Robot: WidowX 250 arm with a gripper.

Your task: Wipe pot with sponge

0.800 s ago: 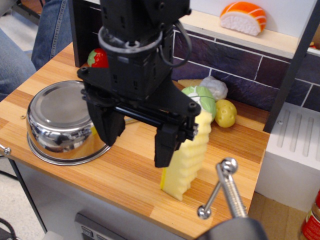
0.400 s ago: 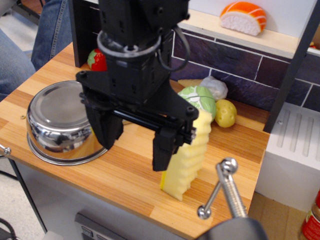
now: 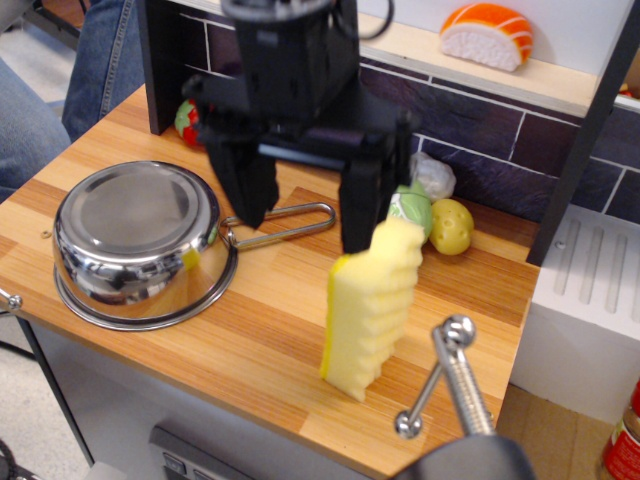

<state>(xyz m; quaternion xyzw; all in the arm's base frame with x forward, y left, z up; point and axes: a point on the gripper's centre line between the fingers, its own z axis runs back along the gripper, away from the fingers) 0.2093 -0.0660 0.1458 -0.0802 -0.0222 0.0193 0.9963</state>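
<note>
The shiny steel pot (image 3: pixel 135 240) lies upside down on the left of the wooden counter, its wire-loop handle (image 3: pixel 285 224) pointing right. The pale yellow ridged sponge (image 3: pixel 370 310) stands on edge to the right of the pot, a little tilted. My black gripper (image 3: pixel 305 210) hangs open above the counter, between the pot and the sponge. Its left finger (image 3: pixel 250 185) is over the handle and its right finger (image 3: pixel 362 205) is just above the sponge's top. It holds nothing.
A green cabbage toy (image 3: pixel 410 210), a grey lump (image 3: pixel 432 176) and a small yellow potato toy (image 3: pixel 451 226) lie behind the sponge. A strawberry toy (image 3: pixel 186 120) is at the back left. A sushi toy (image 3: pixel 486 35) sits on the shelf. A metal clamp (image 3: pixel 450 380) juts up front right.
My gripper has risen and moved back, away from the sponge, uncovering the pot's handle. The sponge and the pot stay where they were.
</note>
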